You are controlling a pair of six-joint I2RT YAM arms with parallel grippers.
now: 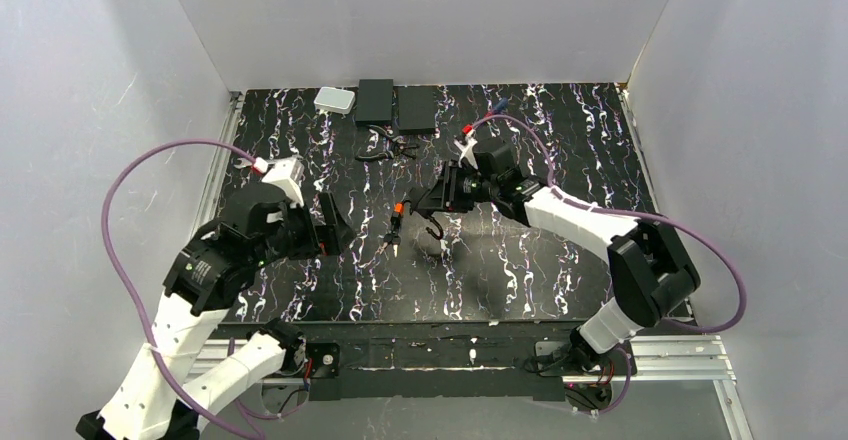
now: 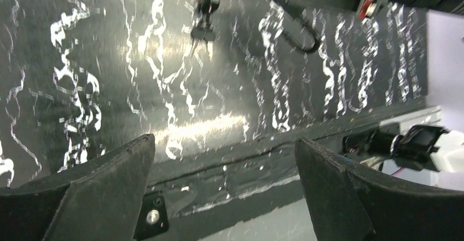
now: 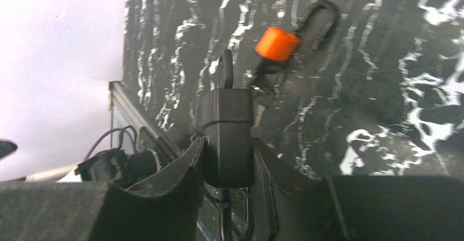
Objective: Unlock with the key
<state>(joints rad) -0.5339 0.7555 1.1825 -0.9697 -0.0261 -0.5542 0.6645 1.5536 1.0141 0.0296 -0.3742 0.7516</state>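
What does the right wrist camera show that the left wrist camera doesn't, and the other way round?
Right wrist only: the black padlock clamped between the right gripper's fingers, seen close up. Left wrist only: the left gripper, wide open and empty, plus the table's near edge. Both: the orange-headed key against the marbled surface.
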